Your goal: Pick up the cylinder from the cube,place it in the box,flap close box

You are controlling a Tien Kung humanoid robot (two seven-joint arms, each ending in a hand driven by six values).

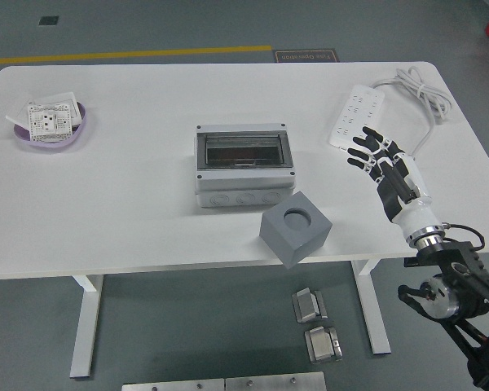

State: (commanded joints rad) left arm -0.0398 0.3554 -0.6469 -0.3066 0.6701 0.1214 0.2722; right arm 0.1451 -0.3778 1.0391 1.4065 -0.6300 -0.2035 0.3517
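Observation:
A grey cube (295, 227) with a round hole in its top sits near the table's front edge; the hole looks empty and I see no cylinder. Behind it stands a grey box (244, 166) with its dark clear flap lying shut. My right hand (375, 155) hovers over the table's right side with fingers spread, holding nothing, well right of cube and box. My left arm is out of view.
A white power strip (356, 113) with a coiled cable (420, 94) lies at the back right, just beyond my right hand. A purple bowl (52, 134) holding white parts sits at the far left. Metal blocks lie on the floor below.

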